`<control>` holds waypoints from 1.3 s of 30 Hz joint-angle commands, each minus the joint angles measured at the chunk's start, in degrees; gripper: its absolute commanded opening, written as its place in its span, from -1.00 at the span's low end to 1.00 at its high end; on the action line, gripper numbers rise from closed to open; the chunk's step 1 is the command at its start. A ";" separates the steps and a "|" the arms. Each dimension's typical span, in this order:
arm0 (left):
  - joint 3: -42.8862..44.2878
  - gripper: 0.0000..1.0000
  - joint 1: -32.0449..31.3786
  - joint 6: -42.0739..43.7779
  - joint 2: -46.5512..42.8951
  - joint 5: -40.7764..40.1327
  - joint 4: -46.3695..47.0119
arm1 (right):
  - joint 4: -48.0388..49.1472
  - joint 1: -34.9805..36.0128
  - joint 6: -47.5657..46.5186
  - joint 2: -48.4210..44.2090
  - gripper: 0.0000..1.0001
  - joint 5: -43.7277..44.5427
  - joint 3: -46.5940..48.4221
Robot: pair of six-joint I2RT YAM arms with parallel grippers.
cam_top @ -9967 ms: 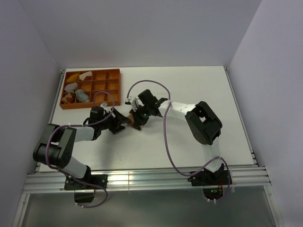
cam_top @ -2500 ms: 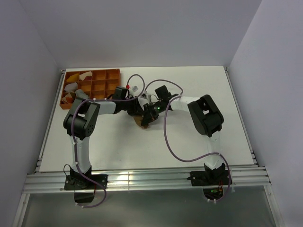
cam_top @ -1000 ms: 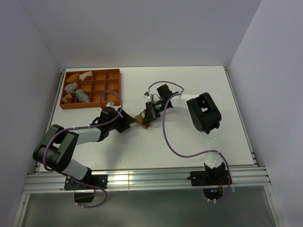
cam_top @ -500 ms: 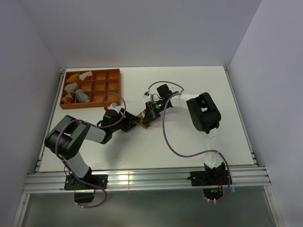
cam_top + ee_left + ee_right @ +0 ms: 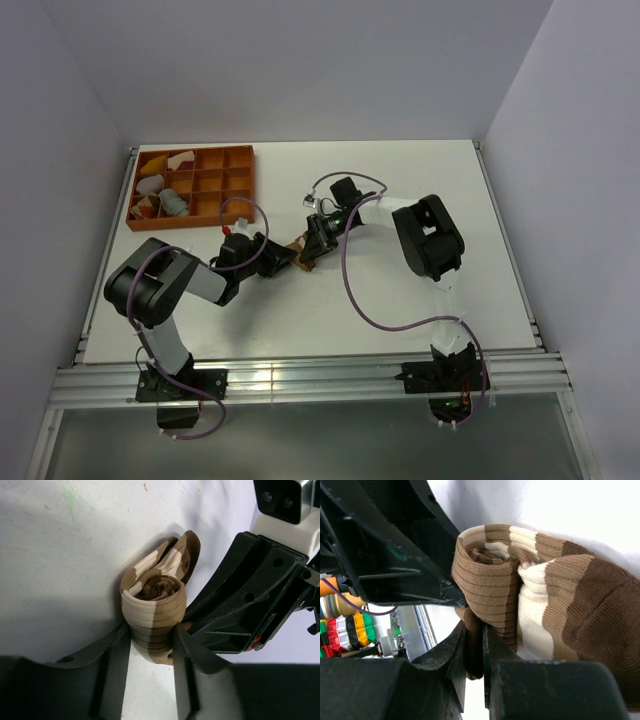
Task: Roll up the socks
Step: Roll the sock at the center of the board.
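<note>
Brown-and-cream ribbed fabric fills both sets of jaws. Left gripper (image 5: 150, 642): jaws bracket the rolled end of the brown sock (image 5: 156, 597), one finger touching each flank. Right gripper (image 5: 472, 652): jaws nearly together, pinching a fold at the roll's edge from the opposite side. The spiral end faces up, and the loose tail runs away from the left jaws. The sock lies mid-worktop (image 5: 420, 170), between the arms. The left gripper holds the roll body, so further rolling probably falls to it.
</note>
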 commanded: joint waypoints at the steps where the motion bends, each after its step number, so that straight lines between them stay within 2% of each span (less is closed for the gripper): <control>1: -0.79 -0.22 -0.29 -0.06 1.52 -0.51 -0.76 | -1.05 -0.60 -2.44 4.15 -0.94 12.42 -0.01; 2: -0.70 -0.35 -0.29 0.02 1.51 -0.52 -1.03 | -1.13 -0.60 -2.44 4.24 -0.94 12.42 -0.10; 4: -0.53 -0.49 -0.29 0.29 1.08 -0.95 -2.34 | -0.87 -0.60 -2.35 3.98 -0.93 12.59 -0.19; 8: 0.26 -0.99 -0.29 1.08 0.37 -1.31 -5.76 | 1.06 -0.51 -1.04 0.57 -0.78 13.91 -1.94; 10: 0.70 -0.99 -0.29 1.43 -0.15 -1.57 -7.09 | 3.08 -0.25 -0.59 -2.07 -0.64 16.09 -4.13; 16: 5.18 -0.99 -0.29 4.06 -1.82 -3.50 -18.95 | 13.00 0.98 1.34 -17.53 -0.09 26.28 -13.53; 19: 7.73 -0.99 -0.38 5.82 -2.79 -4.91 -24.75 | 18.71 2.38 0.38 -26.66 0.03 31.90 -18.98; 22: 11.15 -0.99 -0.46 7.67 -3.58 -5.61 -30.81 | 23.81 4.75 -2.86 -31.25 0.15 38.58 -24.52; 26: 15.46 -0.99 -0.82 9.86 -4.46 -7.19 -38.28 | 31.54 11.86 -5.95 -37.75 0.18 49.31 -30.68; 27: 16.95 -0.99 -0.90 10.48 -4.55 -7.54 -39.52 | 32.95 13.36 -8.30 -38.55 0.19 54.38 -32.86; 30: 19.15 -0.99 -0.90 11.45 -4.37 -7.37 -42.95 | 37.35 18.80 -11.40 -39.97 0.20 61.17 -35.25; 34: 20.83 -0.99 -0.90 11.98 -3.41 -5.97 -44.98 | 41.22 22.95 -13.85 -39.09 0.20 65.66 -36.14; 39: 21.44 -0.99 -0.90 11.98 -2.97 -5.00 -45.42 | 41.32 25.77 -16.06 -34.09 0.20 67.96 -33.51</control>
